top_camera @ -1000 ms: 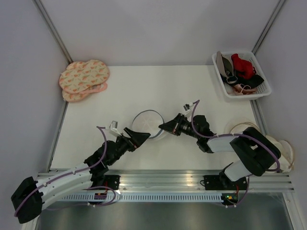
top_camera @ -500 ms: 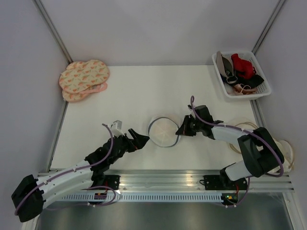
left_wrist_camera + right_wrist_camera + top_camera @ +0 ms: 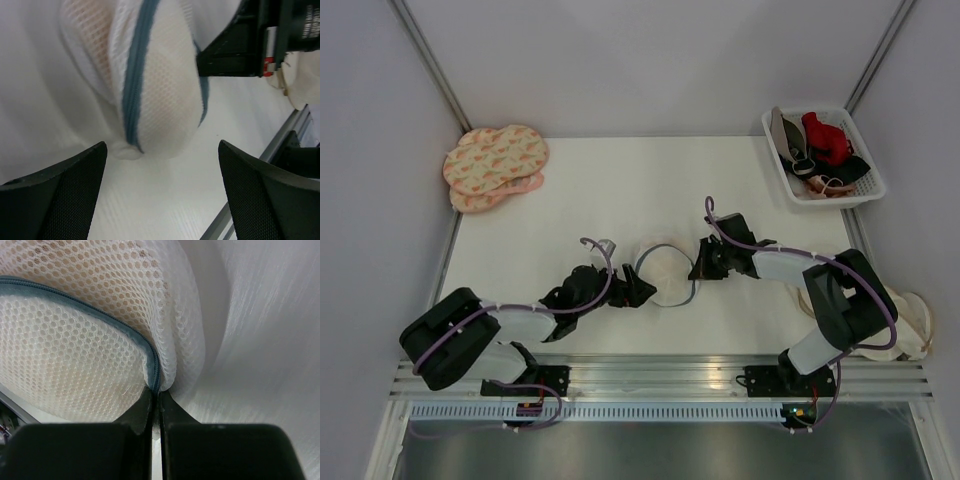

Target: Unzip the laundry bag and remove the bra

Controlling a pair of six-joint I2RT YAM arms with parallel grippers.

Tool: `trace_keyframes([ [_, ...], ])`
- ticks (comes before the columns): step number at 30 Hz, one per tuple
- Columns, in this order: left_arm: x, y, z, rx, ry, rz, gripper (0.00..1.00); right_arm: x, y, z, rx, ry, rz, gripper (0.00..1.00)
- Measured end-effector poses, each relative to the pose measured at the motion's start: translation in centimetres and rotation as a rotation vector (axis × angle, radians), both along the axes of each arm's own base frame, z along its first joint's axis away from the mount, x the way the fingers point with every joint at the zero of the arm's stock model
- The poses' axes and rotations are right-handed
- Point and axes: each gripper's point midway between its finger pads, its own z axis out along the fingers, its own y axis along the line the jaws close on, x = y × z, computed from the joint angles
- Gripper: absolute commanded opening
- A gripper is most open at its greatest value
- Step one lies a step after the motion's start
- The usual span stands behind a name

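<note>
On the white counter (image 3: pixel 570 200), the bag (image 3: pixel 665 275) lies between our two arms. Our right jaws are pressed together, pinching the zip (image 3: pixel 132 85) on the bag's right side. Our left jaws are spread wide, just left of the bag.

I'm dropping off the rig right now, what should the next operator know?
Left hand: open, low beside the laundry bag, not gripping it.
Right hand: shut, pinching the bag's rim at the grey zip; zip pull not visible.
Bag sits on the table between both hands, zip closed where visible.
Bra: inside, peach showing through the mesh.
Done: bag gripped. Left: unzip, pull bra out.
</note>
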Motion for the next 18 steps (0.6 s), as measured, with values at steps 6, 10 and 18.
trace_keyframes([
  [6, 0.0, -2.8, 3.1, -0.085, -0.108, -0.141, 0.83, 0.5, -0.2, 0.1, -0.024, -0.013, 0.008, 0.0],
  [10, 0.5, -4.3, 2.5, -0.057, -0.114, -0.208, 0.7, 0.9, -0.2, 0.1, -0.039, -0.016, 0.019, 0.0],
  [18, 0.8, -5.8, 0.7, -0.022, -0.074, -0.287, 0.02, 1.5, -1.0, 0.1, -0.076, -0.034, 0.015, 0.0],
])
